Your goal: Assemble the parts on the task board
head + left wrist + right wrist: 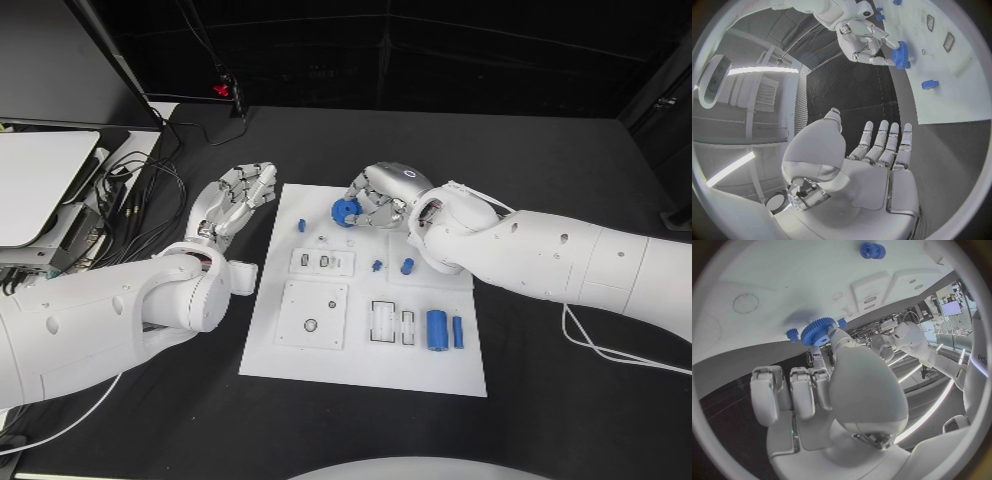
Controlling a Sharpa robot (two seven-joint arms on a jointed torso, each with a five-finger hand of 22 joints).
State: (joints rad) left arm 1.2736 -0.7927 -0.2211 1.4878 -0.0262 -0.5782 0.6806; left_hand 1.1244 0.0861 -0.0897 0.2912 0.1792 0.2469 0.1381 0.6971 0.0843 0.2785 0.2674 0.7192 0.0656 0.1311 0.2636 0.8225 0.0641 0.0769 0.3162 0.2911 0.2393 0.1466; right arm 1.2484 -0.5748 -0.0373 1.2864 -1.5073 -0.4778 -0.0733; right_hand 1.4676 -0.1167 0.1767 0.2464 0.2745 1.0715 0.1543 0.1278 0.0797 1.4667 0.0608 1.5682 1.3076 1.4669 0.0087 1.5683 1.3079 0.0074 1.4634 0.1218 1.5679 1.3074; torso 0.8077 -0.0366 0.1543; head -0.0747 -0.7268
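Note:
The white task board [361,345] lies in the middle of the black table. My right hand [387,198] hovers over the board's far edge and pinches a blue gear [346,211] at its fingertips. The left wrist view shows that gear [902,54] in my right hand [862,39], just above the board [957,100]. In the right wrist view the gear [819,332] sits at the tip of my right hand [817,390]. My left hand [240,194] is beside the board's far left corner, with fingers straight, apart and empty [882,147].
On the board lie a small blue piece [302,225], two small blue pieces [392,266], two blue cylinders [444,330] and two white plates with holes [315,312]. A white device [36,180] and cables [133,190] sit at the table's far left.

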